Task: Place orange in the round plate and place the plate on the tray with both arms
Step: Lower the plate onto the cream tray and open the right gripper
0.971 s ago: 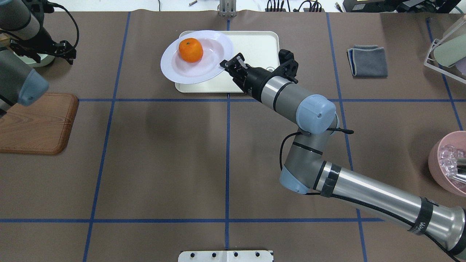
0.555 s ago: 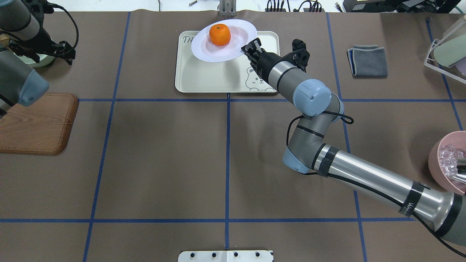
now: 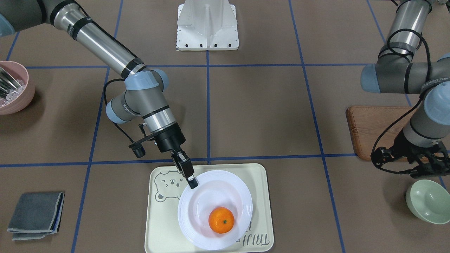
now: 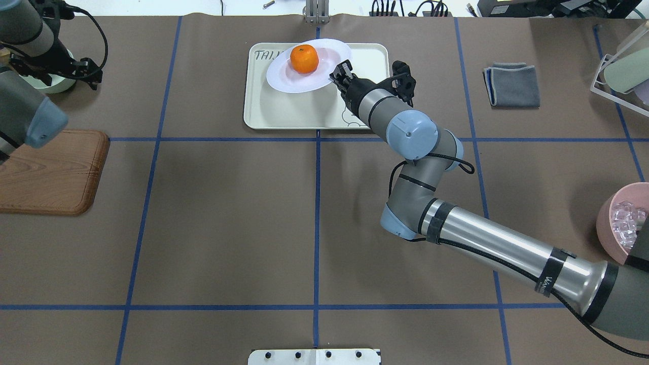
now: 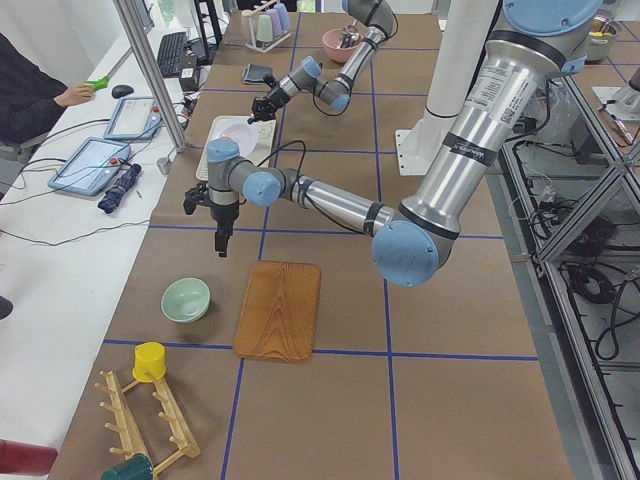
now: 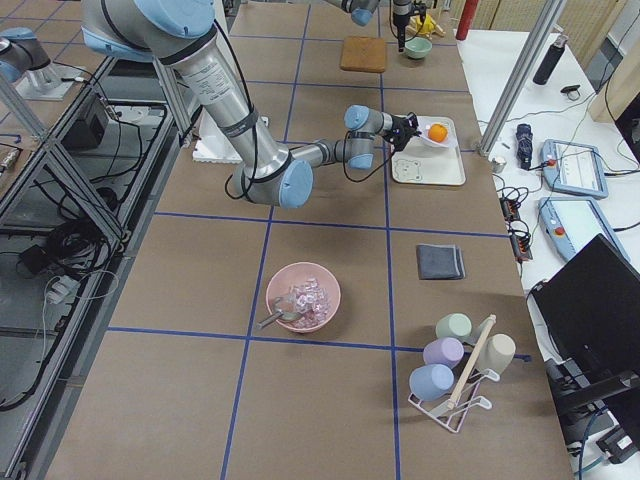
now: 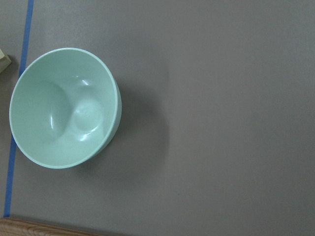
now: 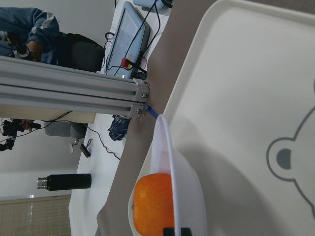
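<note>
The round plate (image 4: 324,53) is glossy white with a ribbed rim and carries the orange (image 4: 304,58). My right gripper (image 4: 340,76) is shut on the plate's near-right rim and holds it over the far half of the cream tray (image 4: 284,109). In the front-facing view the same gripper (image 3: 192,182) pinches the plate (image 3: 197,214) beside the tray's bear drawing. The right wrist view shows the plate (image 8: 179,196) edge-on, casting a shadow on the tray (image 8: 246,88). My left gripper (image 3: 420,168) hangs at the table's far left, just short of a pale green bowl (image 3: 429,201); its fingers are open.
A brown wooden board (image 4: 50,172) lies at the left edge. A folded grey cloth (image 4: 512,85) sits right of the tray. A pink bowl of ice (image 4: 621,223) and a cup rack (image 4: 621,66) stand at the right edge. A person sits beyond the table's far side.
My right gripper carried the plate with the orange rightward from the tray's left edge to over its far half, then eased slightly back toward me. The left arm barely moved.
</note>
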`<state>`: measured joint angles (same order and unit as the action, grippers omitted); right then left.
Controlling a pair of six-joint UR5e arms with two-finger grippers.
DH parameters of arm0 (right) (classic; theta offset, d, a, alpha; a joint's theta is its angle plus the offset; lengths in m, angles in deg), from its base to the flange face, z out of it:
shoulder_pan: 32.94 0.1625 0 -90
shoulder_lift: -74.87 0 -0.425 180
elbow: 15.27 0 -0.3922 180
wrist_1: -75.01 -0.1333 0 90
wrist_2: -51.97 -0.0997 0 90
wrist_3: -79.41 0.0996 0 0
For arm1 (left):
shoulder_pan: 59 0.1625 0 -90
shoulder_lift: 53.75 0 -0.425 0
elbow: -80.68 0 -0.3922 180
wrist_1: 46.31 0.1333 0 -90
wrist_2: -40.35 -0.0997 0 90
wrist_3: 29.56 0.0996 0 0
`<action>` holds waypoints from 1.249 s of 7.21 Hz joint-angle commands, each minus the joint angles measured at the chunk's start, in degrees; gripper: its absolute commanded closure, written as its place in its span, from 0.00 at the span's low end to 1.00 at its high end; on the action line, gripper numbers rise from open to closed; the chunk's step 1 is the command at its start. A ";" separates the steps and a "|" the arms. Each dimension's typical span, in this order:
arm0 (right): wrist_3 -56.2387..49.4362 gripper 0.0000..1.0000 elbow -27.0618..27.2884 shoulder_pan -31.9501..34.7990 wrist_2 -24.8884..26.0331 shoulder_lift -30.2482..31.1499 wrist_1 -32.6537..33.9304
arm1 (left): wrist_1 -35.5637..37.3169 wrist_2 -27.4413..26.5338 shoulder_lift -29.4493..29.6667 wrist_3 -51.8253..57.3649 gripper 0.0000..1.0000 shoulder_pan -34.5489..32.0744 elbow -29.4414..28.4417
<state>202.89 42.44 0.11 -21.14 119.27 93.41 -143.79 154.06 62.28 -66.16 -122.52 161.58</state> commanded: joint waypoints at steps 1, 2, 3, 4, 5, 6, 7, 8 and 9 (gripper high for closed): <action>-0.09 1.00 0.03 -1.58 -0.19 1.03 0.05 | 0.10 -0.06 -0.01 0.12 0.01 -0.63 0.05; -0.09 0.98 0.21 -1.50 -0.28 1.65 -0.03 | 0.10 -0.06 -0.01 0.12 0.01 -0.63 0.05; -0.26 0.37 0.30 -0.10 -0.89 2.00 0.05 | 0.10 -0.06 -0.01 0.03 0.01 -0.63 0.05; -2.09 0.00 1.69 2.52 -7.16 4.27 0.57 | 0.10 -0.15 -0.01 0.12 0.01 -0.63 0.05; -11.16 0.00 7.88 4.64 -14.80 7.86 6.24 | 0.10 -0.15 -0.01 0.03 0.01 -0.63 0.31; -15.77 0.00 13.86 4.74 -16.44 9.72 16.12 | 0.10 -0.15 -0.01 0.03 0.01 -0.63 0.57; -22.26 0.00 17.05 5.44 -21.33 10.17 24.92 | 0.10 -0.15 0.08 0.03 0.01 -0.81 0.58; -28.50 0.00 20.04 8.06 -27.90 10.96 31.97 | 0.19 -0.06 0.08 0.12 0.01 -0.98 0.58; -34.13 0.00 22.51 11.22 -34.49 13.14 36.05 | 0.19 0.20 0.08 0.21 0.01 -1.24 1.01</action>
<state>176.03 61.45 7.98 -47.83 130.34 122.67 -143.64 154.03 62.35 -66.04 -123.50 162.26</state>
